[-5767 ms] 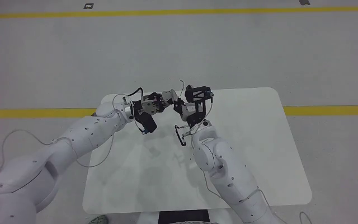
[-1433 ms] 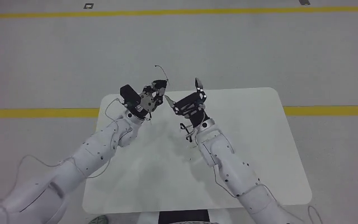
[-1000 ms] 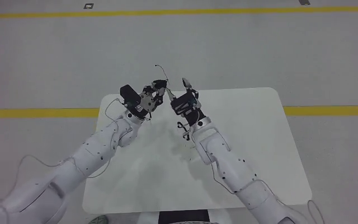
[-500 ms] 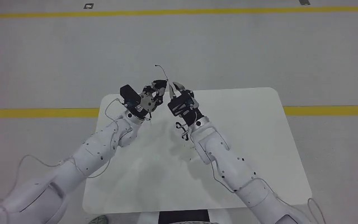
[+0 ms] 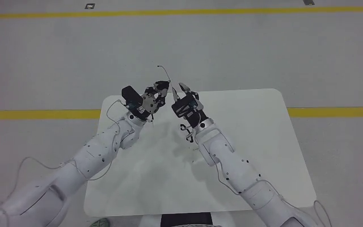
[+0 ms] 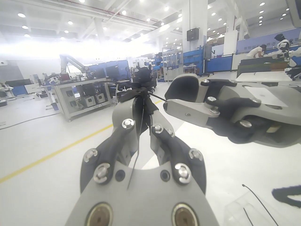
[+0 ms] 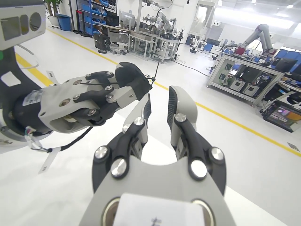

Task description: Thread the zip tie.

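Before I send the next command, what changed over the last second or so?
The right gripper barely moved but narrowed its jaws, and is still partly open beside the left gripper. The left gripper kept its place, shut on the zip tie.

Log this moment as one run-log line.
left gripper: jaws shut on zip tie | right gripper: jaws open, empty, close beside left gripper | both raised over table far edge
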Available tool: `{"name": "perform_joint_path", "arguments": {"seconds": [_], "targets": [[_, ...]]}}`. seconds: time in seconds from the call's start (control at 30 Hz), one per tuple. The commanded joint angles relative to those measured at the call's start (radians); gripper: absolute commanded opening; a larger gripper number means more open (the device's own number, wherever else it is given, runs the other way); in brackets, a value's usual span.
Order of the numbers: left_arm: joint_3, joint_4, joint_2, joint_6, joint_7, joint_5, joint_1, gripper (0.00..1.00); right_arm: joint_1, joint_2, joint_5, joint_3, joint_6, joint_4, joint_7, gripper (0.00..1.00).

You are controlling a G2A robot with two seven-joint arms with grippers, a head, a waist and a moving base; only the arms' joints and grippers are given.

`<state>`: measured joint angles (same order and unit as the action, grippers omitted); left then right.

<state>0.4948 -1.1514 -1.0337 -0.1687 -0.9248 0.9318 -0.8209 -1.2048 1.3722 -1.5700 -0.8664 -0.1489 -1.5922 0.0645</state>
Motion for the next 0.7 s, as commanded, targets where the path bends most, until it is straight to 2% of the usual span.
{"name": "perform_joint_path", "arguments": {"seconds": [0.0, 0.3, 0.67], "targets": [[0.0, 0.0, 0.0, 0.0, 0.0, 0.0, 0.0, 0.0, -0.003, -0.004, 0.0, 0.001, -0.002, -0.004, -0.001, 0.2], [0.0, 0.0, 0.0, 0.0, 0.0, 0.0, 0.0, 0.0, 0.007, -0.009, 0.0, 0.02, -0.003, -0.018, -0.007, 0.19], [0.0, 0.0, 0.0, 0.0, 0.0, 0.0, 0.0, 0.0, 0.037, 0.003, 0.0, 0.041, 0.013, -0.001, -0.016, 0.14]]}}
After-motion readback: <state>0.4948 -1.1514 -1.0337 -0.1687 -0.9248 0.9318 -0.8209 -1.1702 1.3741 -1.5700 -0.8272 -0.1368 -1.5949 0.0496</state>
